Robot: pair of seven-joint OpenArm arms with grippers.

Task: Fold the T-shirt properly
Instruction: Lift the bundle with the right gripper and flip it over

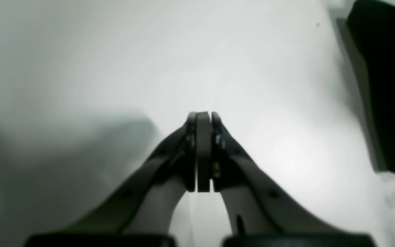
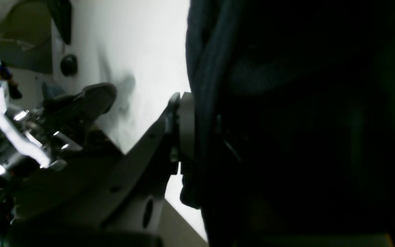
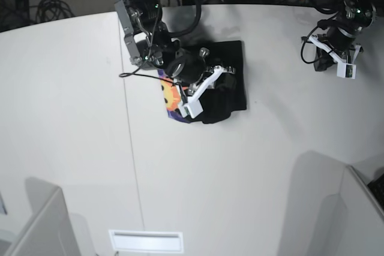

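From my seat at the controls, the T-shirt (image 3: 223, 85) lies as a compact black bundle on the far part of the white table (image 3: 240, 172), already gathered into a small rough rectangle with a sliver of the purple print and orange sun face showing at its near left corner; the right gripper (image 3: 201, 91) holds part of it raised well above the table, and in its wrist view one pale pad presses flat against a thick roll of dark cloth (image 2: 204, 103), so I read it as clenched on a doubled edge of the shirt, though the opposite finger is buried in black fabric and I cannot see it; the left gripper (image 1: 203, 118) hangs well apart over bare table, its pads pressed together with nothing between them, only a dark corner of the shirt showing at the far edge of its view; I judge the cloth to be soft, limp and light, with no stiffness to hold a crease, so the layers will sag and slide once lifted; I would take hold at a stacked hem or corner, pinching all the layers together, and keep the bundle low to the table; the risk, as I see it, is the inner layers slipping out and undoing the fold
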